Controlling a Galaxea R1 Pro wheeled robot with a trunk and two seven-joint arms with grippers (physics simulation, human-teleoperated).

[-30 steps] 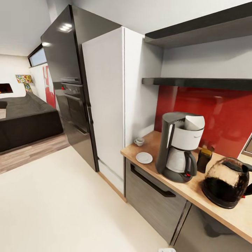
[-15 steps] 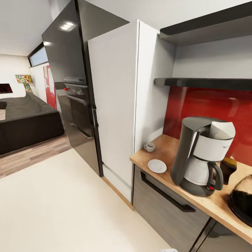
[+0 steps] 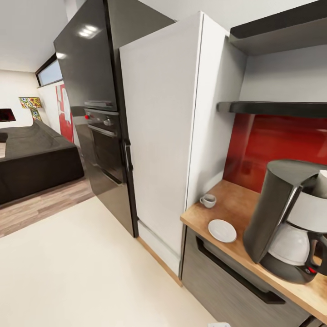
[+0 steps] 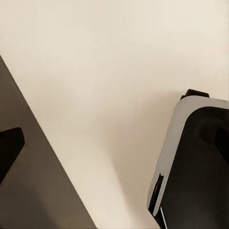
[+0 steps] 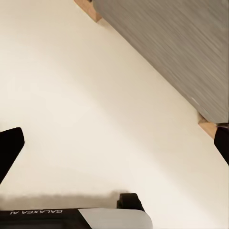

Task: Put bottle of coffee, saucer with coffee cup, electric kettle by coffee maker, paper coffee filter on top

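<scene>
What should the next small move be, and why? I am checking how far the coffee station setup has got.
Probably roll closer and reach for the coffee cup. It stands apart from the saucer on the kitchen countertop, though it belongs on it. The saucer already lies beside the coffee maker, and both wrist views look down at floor, so neither arm is near.

Robot base (image 4: 191, 162): rounded shell, light grey rim around a glossy black top, with a small red mark on its side edge.

Base (image 5: 76, 217): black panel printed with white "GALAXEA AI" lettering, beside a white rounded section and a small black knob.

Fingertips (image 5: 9, 148): black, blunt.
</scene>
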